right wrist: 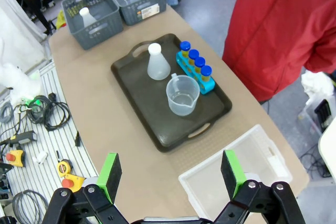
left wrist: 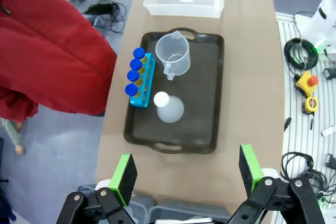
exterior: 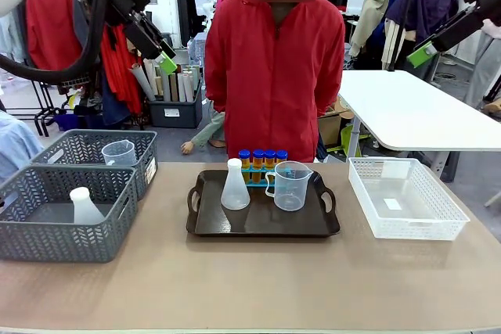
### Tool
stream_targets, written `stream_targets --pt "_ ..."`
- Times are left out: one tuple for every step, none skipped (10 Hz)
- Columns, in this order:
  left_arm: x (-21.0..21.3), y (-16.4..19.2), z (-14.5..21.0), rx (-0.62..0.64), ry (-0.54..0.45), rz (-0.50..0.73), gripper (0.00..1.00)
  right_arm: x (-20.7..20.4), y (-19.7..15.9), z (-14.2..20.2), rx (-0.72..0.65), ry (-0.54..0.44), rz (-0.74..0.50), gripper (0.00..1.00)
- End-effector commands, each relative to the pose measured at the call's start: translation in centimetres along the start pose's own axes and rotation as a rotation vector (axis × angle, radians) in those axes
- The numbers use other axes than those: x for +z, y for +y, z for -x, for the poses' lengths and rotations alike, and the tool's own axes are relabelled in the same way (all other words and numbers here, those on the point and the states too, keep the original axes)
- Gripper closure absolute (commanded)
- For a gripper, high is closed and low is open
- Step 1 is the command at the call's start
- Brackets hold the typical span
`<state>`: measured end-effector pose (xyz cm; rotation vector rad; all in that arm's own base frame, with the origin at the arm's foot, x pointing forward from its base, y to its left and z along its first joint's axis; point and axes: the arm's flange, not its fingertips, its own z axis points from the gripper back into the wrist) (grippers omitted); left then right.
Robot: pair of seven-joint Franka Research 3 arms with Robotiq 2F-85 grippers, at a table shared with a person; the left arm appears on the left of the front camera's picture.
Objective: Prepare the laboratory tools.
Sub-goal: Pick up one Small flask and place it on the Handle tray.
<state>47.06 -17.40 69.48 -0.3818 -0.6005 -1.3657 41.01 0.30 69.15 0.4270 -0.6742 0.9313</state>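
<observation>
Front view, we see flask (exterior: 235, 186), beaker (exterior: 291, 185), tube rack (exterior: 262, 167) on tray (exterior: 262, 228); left gripper (left wrist: 186, 172) and right gripper (right wrist: 170, 174) both spread, holding nothing.

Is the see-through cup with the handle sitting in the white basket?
No, the clear handled measuring beaker stands on the dark brown tray, beside the white mesh basket.

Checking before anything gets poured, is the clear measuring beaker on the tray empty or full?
Empty: the measuring beaker stands upright on the tray, and its bare bottom shows through.
</observation>
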Motion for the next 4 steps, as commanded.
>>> stream_targets --pt "0.14 -0.03 0.04 0.002 -0.004 -0.002 0.0 0.1 0.07 -0.11 0.001 -0.007 -0.006 0.0" --pt "0.14 -0.03 0.04 0.002 -0.004 -0.002 0.0 0.1 0.07 -0.11 0.001 -0.007 -0.006 0.0" --pt "0.14 -0.03 0.04 0.002 -0.004 -0.002 0.0 0.1 0.07 -0.11 0.001 -0.007 -0.006 0.0" --pt "0.14 -0.03 0.04 0.002 -0.004 -0.002 0.0 0.1 0.07 -0.11 0.001 -0.007 -0.006 0.0"
